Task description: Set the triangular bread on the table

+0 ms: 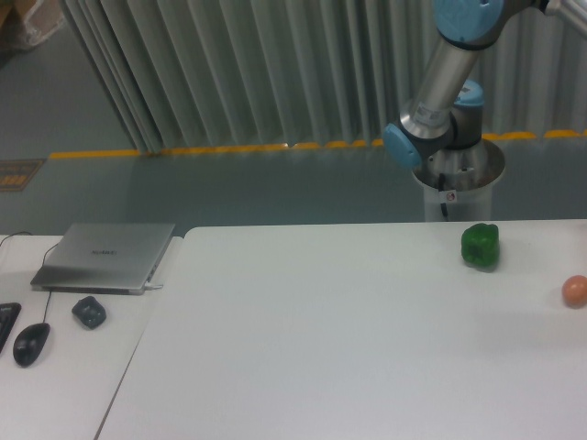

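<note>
Grey pleated curtains and a floor with a yellow line stood behind the white worktop (321, 348). A green pepper (481, 246) sat near its far right corner, a small orange-pink ball (574, 291) at the right edge. Only the arm (447, 82) showed; the gripper and the triangular bread were out of frame. A laptop (105, 257) and mouse (30, 343) lay on the side desk (64, 385).

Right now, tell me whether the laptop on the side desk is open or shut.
Shut. The laptop lies flat on the side desk with its grey lid down; no screen or keys show.
</note>
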